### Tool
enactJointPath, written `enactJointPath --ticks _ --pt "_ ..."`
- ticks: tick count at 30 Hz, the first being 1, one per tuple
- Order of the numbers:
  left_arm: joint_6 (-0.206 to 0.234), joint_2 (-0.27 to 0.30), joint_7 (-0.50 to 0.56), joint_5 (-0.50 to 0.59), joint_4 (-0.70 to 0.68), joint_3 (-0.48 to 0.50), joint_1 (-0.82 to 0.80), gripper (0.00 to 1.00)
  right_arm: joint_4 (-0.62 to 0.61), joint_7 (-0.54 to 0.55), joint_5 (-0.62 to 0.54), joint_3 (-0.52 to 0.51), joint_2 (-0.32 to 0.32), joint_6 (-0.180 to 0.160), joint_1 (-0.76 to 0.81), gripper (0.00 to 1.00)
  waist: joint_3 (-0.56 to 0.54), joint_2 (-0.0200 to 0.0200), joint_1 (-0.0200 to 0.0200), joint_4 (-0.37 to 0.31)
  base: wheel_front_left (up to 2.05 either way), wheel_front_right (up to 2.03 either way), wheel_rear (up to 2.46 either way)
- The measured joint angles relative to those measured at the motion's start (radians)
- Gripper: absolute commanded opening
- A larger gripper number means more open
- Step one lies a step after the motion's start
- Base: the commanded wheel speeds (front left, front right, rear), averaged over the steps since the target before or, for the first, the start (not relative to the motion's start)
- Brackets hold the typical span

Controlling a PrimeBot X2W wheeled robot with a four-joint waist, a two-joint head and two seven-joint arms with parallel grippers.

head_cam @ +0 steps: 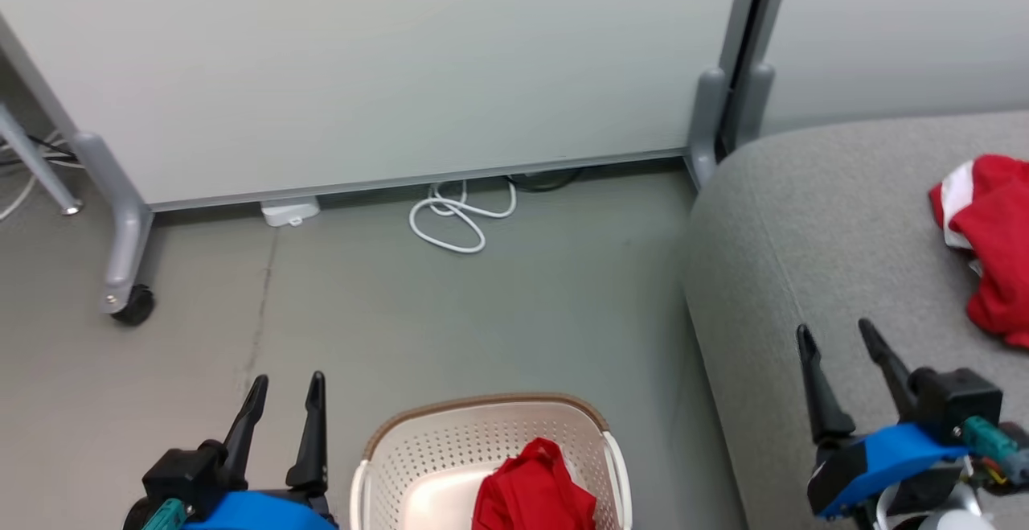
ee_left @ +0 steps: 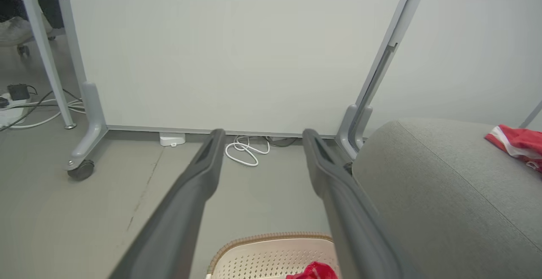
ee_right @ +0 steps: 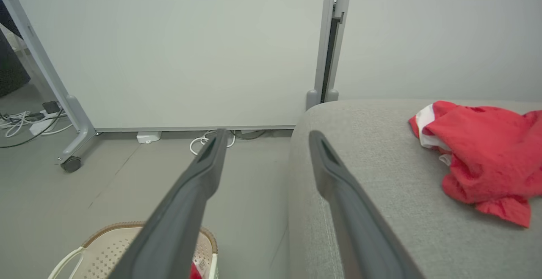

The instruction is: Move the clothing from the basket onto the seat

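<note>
Beyond the basket (head_cam: 450,441), across bare floor, you see a white panel (head_cam: 386,71) on grey wheeled legs. The seat (head_cam: 804,256) stands just right of the basket, with a strip of floor between them. The basket sits on the floor, at the bottom edge of your head view. One red-and-white garment (head_cam: 993,248) lies crumpled on the seat, well to the right of the basket. The other red garment (head_cam: 532,490) is bunched inside the basket, against its right wall. Your right gripper (head_cam: 834,329) hangs right of the basket, over the seat's front part, fingers spread and empty. Your left gripper (head_cam: 288,380) is just left of the basket, likewise released and holding nothing. A looped white cable (head_cam: 454,220) lies beyond the basket at the panel's foot.
</note>
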Motion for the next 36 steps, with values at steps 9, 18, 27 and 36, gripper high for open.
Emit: enactJointPath --ticks 9,18,27,36 --pt "0.002 -0.001 0.000 0.016 0.010 0.062 0.043 1.00 0.026 -0.013 0.042 0.083 0.001 0.000 0.057 1.00 -0.044 0.0000 0.0001 0.061 0.00 0.00 0.00" --pt "0.000 -0.005 0.000 0.026 0.013 0.104 0.072 1.00 0.044 -0.021 0.058 0.093 0.001 0.000 0.063 1.00 -0.050 0.0000 0.0001 0.071 0.00 0.00 0.00" --pt "-0.007 -0.017 0.000 0.041 0.010 0.114 0.075 1.00 0.048 -0.025 0.063 0.091 0.001 0.000 0.066 1.00 -0.043 0.0000 0.0002 0.058 0.00 0.00 0.00" --pt "-0.012 -0.018 0.000 0.048 0.010 0.122 0.075 1.00 0.047 -0.029 0.075 0.106 0.001 0.000 0.064 1.00 -0.027 0.0000 0.0002 0.045 0.00 0.00 0.00"
